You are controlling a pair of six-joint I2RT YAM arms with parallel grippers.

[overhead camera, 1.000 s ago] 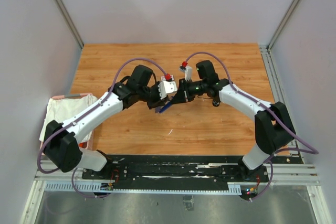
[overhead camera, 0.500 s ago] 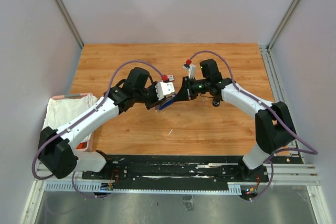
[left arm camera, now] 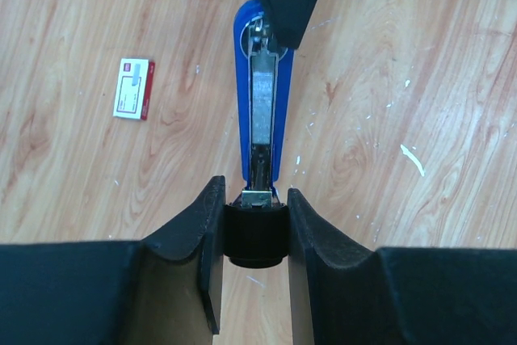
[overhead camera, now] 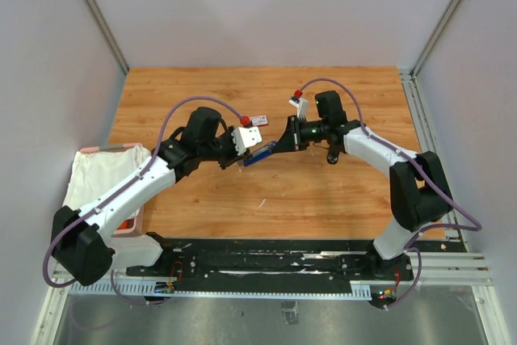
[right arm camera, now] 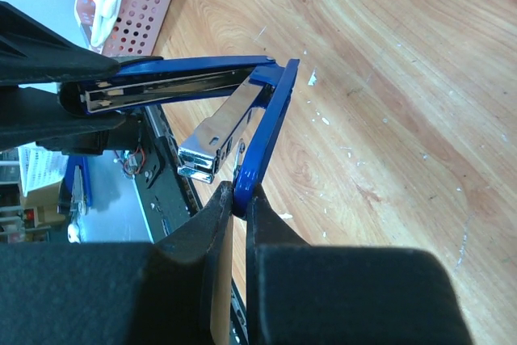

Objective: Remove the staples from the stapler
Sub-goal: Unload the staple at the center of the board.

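Blue plastic now spans the gap between the two arms. Over the last second the left arm has drawn back towards its own side and the right has eased away a little. The stapler [overhead camera: 260, 153], which had hung bunched under the two wrists, is now pulled out long between them, held in the air clear of the worktop [overhead camera: 339, 199]. The left pincer [left arm camera: 254, 204] is only partly closed, clamped on the end of the stapler farthest from the hinge. The right pincer [right arm camera: 238, 199] is pinched nearly together on the thin free end of the other blue arm. From the right wrist the result is plain: the stapler stands splayed at its hinge, with one blue arm carrying an open metal channel, a silver magazine angled down between, and the second blue arm running to the right fingers. So the opening step looks done and the loading track is exposed. The staples [left arm camera: 262, 94] seem to be the pale grey strip lying in that channel, though it is too small to be sure, and none can be made out on the wood below. A red-and-white box [left arm camera: 133, 89] lies flat on the worktop, well apart from the stapler. Emptying the track is, by my reading, what remains.
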